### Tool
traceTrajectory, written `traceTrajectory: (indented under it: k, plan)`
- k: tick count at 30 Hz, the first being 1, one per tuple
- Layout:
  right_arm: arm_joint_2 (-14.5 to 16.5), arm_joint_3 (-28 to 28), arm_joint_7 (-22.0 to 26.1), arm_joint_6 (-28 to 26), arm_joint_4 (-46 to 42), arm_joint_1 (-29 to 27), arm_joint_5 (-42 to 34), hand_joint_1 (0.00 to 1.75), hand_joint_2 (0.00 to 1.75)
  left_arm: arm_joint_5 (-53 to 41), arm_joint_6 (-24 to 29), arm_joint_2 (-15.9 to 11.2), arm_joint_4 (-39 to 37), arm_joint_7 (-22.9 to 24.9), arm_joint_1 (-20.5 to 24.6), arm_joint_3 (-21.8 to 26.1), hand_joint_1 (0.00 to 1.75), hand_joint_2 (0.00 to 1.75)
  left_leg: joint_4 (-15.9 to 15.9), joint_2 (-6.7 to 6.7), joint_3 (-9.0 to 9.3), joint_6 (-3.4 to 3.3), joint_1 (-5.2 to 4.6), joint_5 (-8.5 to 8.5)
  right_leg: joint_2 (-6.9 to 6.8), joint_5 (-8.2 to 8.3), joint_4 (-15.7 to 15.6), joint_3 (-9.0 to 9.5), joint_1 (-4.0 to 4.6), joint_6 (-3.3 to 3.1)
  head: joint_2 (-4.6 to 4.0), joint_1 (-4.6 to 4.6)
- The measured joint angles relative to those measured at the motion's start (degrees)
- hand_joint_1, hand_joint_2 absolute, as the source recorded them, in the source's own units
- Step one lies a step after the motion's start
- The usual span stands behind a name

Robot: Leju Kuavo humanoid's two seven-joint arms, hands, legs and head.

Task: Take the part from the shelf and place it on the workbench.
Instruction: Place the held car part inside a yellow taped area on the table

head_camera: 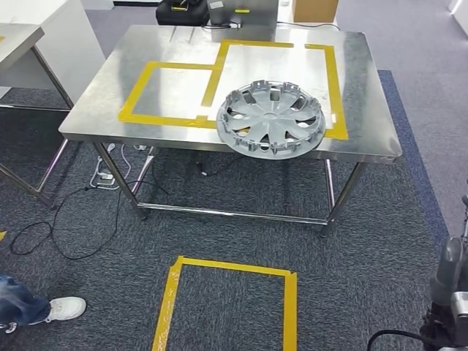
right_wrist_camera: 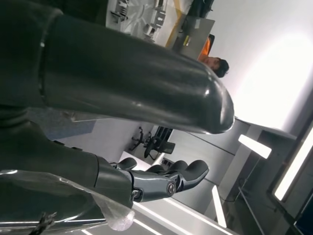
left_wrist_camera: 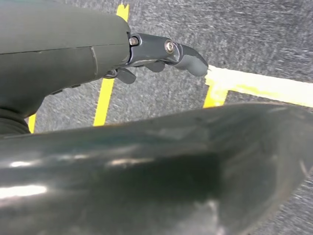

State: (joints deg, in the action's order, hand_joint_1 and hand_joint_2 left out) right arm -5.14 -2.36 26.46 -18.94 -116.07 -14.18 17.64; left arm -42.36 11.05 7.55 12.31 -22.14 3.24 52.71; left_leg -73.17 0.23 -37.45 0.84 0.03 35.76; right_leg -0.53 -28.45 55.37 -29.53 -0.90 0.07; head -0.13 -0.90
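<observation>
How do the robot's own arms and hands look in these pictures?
The left hand has dark grey fingers with a silver screw, behind a smooth grey cover. The right hand looks alike: dark glossy fingers and a screw. Clear plastic film wraps the arm.

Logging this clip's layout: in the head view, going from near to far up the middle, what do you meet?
Yellow tape square on the carpet → steel table's front edge → silver wheel cover → yellow tape outlines on the tabletop → dark bag at the far edge.

The left hand (left_wrist_camera: pixel 162 54) hangs empty — fingers (left_wrist_camera: pixel 190 59) loosely extended — above grey carpet (left_wrist_camera: pixel 258 39) crossed by yellow tape (left_wrist_camera: pixel 258 84).
</observation>
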Motion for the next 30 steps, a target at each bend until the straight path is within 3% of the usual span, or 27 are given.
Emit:
traceTrajectory:
  k: [2, 4, 6, 9, 11, 13, 14, 15, 16, 17, 18, 20, 21, 23, 25, 26, 28, 29, 30]
  plan:
    - [0.00, 0.00, -0.12, -0.02, 0.04, -0.01, 0.14, 0.00, 0.00, -0.14, 0.01, -0.02, 0.00, -0.03, 0.03, 0.11, 0.00, 0.00, 3.35, 0.00, 3.23, -0.13, 0.06, -2.88, 0.06, 0.65, 0.54, -1.11, 0.01, 0.20, 0.00, 0.01]
    - [0.00, -0.01, -0.17, -0.08, 0.05, -0.01, 0.19, 0.00, 0.00, -0.19, 0.02, -0.09, 0.00, -0.09, 0.05, 0.26, 0.00, 0.00, 11.02, -0.07, 7.99, -0.60, 0.01, -5.40, 0.08, 1.09, 1.22, -2.17, 0.08, 0.55, 0.00, -0.01]
    - [0.00, -0.02, -0.18, -0.15, 0.05, -0.01, 0.22, 0.00, 0.00, -0.23, 0.04, -0.11, 0.00, -0.15, 0.05, 0.41, 0.00, 0.00, 15.48, -0.15, 10.28, -1.01, -0.16, -5.59, 0.03, 1.62, 1.62, -2.88, 0.19, 1.13, 0.00, -0.04]
    - [0.00, -0.08, -0.23, -0.18, 0.05, -0.12, 0.27, 0.00, 0.00, -0.29, 0.13, -0.02, 0.00, -0.17, 0.08, 0.66, 0.00, 0.00, 16.51, -0.02, 9.94, -1.84, -0.06, -5.73, 0.08, 1.83, 2.05, -3.91, 0.23, 2.20, 0.00, -0.08]
    - [0.00, -0.21, -0.31, -0.19, 0.05, -0.27, 0.30, 0.00, 0.00, -0.34, 0.22, 0.03, 0.00, -0.17, 0.12, 0.77, 0.00, 0.00, 16.87, 0.18, 9.17, -2.88, 0.16, -6.51, 0.24, -1.16, 5.21, -5.57, 0.24, 2.71, 0.00, -0.30]
    - [0.00, -0.34, -0.44, -0.19, 0.10, -0.49, 0.32, 0.00, 0.00, -0.39, 0.29, 0.00, 0.00, -0.17, 0.13, 0.83, 0.00, 0.00, 16.83, 0.29, 8.02, -3.42, -0.02, -7.37, 0.32, -5.80, 12.21, -8.09, 0.22, 2.98, 0.00, -0.46]
    - [0.00, -0.38, -0.55, -0.19, 0.15, -0.66, 0.35, 0.00, 0.00, -0.45, 0.30, 0.03, 0.00, -0.17, 0.11, 0.85, 0.00, 0.00, 16.79, 0.32, 7.39, -3.50, -0.14, -7.83, 0.33, -7.18, 15.56, -9.05, 0.22, 3.04, 0.00, -0.46]
    - [0.00, -0.39, -0.69, -0.18, 0.21, -0.84, 0.42, 0.00, 0.00, -0.52, 0.30, 0.06, 0.00, -0.16, 0.09, 0.87, 0.00, 0.00, 16.73, 0.34, 6.73, -3.52, -0.25, -8.31, 0.33, -7.37, 17.47, -9.23, 0.22, 3.06, 0.00, -0.46]
    - [0.00, -0.40, -0.83, -0.17, 0.27, -0.99, 0.49, 0.00, 0.00, -0.59, 0.30, 0.10, 0.00, -0.16, 0.08, 0.89, 0.00, 0.00, 16.64, 0.34, 6.09, -3.50, -0.34, -8.76, 0.32, -6.44, 17.39, -8.40, 0.23, 3.00, 0.00, -0.45]
    - [0.00, -0.41, -0.95, -0.17, 0.32, -1.09, 0.57, 0.00, 0.00, -0.67, 0.31, 0.16, 0.00, -0.16, 0.07, 0.90, 0.00, 0.00, 16.54, 0.34, 5.53, -3.43, -0.40, -9.16, 0.32, -4.79, 15.13, -6.45, 0.23, 2.87, 0.00, -0.45]
    - [0.00, -0.42, -1.02, -0.16, 0.35, -1.12, 0.65, 0.00, 0.00, -0.72, 0.31, 0.20, 0.00, -0.16, 0.08, 0.91, 0.00, 0.00, 16.42, 0.34, 5.07, -3.32, -0.44, -9.52, 0.31, -3.25, 11.24, -3.60, 0.23, 2.67, 0.00, -0.46]
    - [0.00, -0.44, -1.06, -0.17, 0.36, -1.07, 0.73, 0.00, 0.00, -0.78, 0.31, 0.25, 0.00, -0.15, 0.11, 0.91, 0.00, 0.00, 16.18, 0.32, 4.38, -2.90, -0.65, -10.15, 0.33, -2.30, 3.25, 1.93, 0.34, 2.31, 0.00, -0.44]
    - [0.00, -0.46, -1.08, -0.19, 0.37, -1.10, 0.78, 0.00, 0.00, -0.79, 0.31, 0.25, 0.00, -0.15, 0.13, 0.92, 0.00, 0.00, 16.07, 0.33, 4.16, -2.62, -0.74, -10.50, 0.35, -2.52, 0.90, 3.22, 0.41, 2.15, 0.00, -0.45]
    - [0.00, -0.49, -1.11, -0.21, 0.39, -1.26, 0.90, 0.00, 0.00, -0.82, 0.31, 0.24, 0.00, -0.16, 0.09, 0.93, 0.00, 0.00, 16.00, 0.34, 3.87, -2.02, -0.79, -11.13, 0.39, -2.57, -0.23, 3.12, 0.49, 1.61, 0.00, -0.43]
    - [0.00, -0.50, -1.18, -0.21, 0.42, -1.36, 1.07, 0.00, 0.00, -0.83, 0.32, 0.20, 0.00, -0.16, 0.04, 0.97, 0.00, 0.00, 14.90, 0.20, 3.30, -1.30, -0.66, -9.80, 0.23, -1.86, -0.33, 2.29, 0.36, 0.56, 0.00, -0.33]
    - [0.00, -0.50, -1.22, -0.21, 0.43, -1.40, 1.15, 0.00, 0.00, -0.84, 0.33, 0.19, 0.00, -0.16, 0.01, 0.99, 0.00, 0.00, 13.00, 0.12, 2.67, -0.95, -0.57, -7.76, 0.12, -1.40, -0.40, 1.86, 0.25, 0.08, 0.00, -0.21]
    - [0.00, -0.50, -1.28, -0.22, 0.47, -1.58, 1.32, 0.00, 0.00, -0.89, 0.33, 0.20, 0.00, -0.17, 0.00, 1.06, 0.00, 0.00, 6.24, 0.04, 0.90, -0.39, -0.29, -2.21, -0.01, -0.54, -0.36, 0.91, 0.23, -0.35, 0.00, 0.03]
    - [0.00, -0.50, -1.31, -0.22, 0.50, -1.70, 1.36, 0.00, 0.00, -0.93, 0.33, 0.21, 0.00, -0.17, 0.00, 1.10, 0.00, 0.00, 2.69, 0.04, 0.18, -0.22, -0.17, -0.24, -0.03, -0.08, -0.29, 0.48, 0.25, -0.37, 0.00, 0.05]
    - [0.00, -0.50, -1.32, -0.22, 0.52, -1.81, 1.40, 0.00, 0.00, -0.97, 0.33, 0.23, 0.00, -0.17, 0.01, 1.14, 0.00, 0.00, 0.35, 0.04, 0.01, -0.12, -0.09, 0.49, -0.02, 0.37, -0.16, 0.03, 0.27, -0.33, 0.00, 0.06]
